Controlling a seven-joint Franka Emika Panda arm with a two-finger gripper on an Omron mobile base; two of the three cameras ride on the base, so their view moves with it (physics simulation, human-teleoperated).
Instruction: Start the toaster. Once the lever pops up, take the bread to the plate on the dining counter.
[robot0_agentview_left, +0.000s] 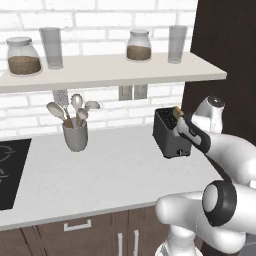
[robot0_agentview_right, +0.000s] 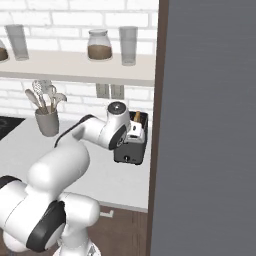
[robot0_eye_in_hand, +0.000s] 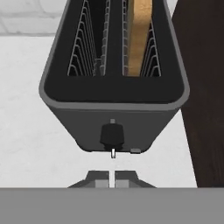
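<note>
The pincer (robot0_eye_in_hand: 112, 180), jaws closed and empty, hovers just short of the toaster (robot0_eye_in_hand: 109, 122) end face. The lever (robot0_eye_in_hand: 112, 135) lies at 12 o'clock. The bread (robot0_eye_in_hand: 139, 37) stands in the right-hand slot.

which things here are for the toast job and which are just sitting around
For the job: toaster; bread standing in one slot; lever on the end face; gripper, shut, in front of it.

Just about: utensil crock; two jars; two glasses on the shelf; cooktop.
</note>
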